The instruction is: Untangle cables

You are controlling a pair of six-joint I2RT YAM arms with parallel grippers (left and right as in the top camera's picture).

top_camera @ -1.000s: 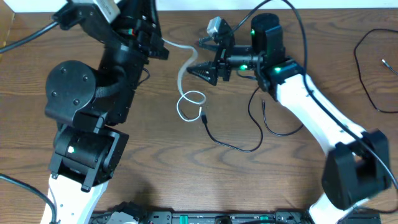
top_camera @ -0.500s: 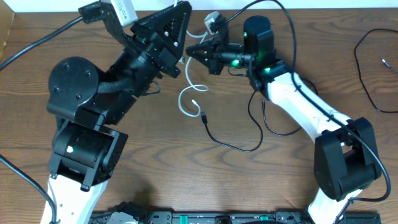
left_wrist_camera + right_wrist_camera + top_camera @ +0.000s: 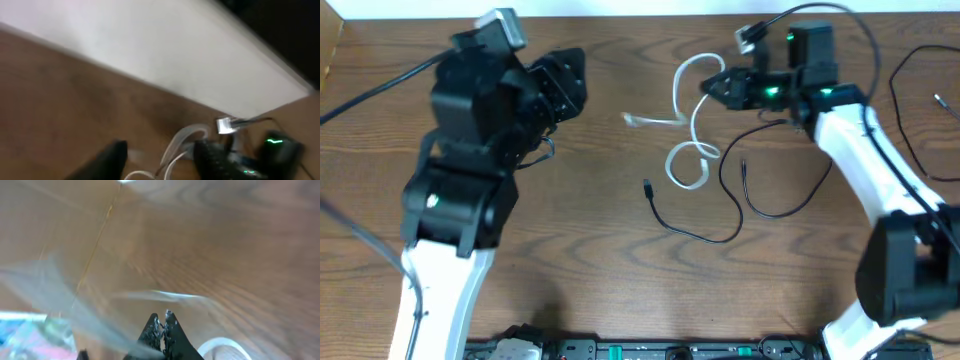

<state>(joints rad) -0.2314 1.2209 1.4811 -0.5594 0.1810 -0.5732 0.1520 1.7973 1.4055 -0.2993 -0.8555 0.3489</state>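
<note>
Left gripper (image 3: 570, 82) has let go and backed off left, jaws wide. Right gripper (image 3: 712, 88), pinched on the white cable (image 3: 692, 150), has dragged it right across the desk (image 3: 580, 250). We judge it nearly free of the black cable (image 3: 665, 222).

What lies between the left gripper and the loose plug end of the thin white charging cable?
Nothing: the overhead view shows bare wooden table between the left gripper and the plug end of the thin white charging cable.

Matt wood-grain table (image 3: 580, 250); white cable (image 3: 696, 128) smooth, probably rubbery plastic; black cable (image 3: 700, 236) matt.
</note>
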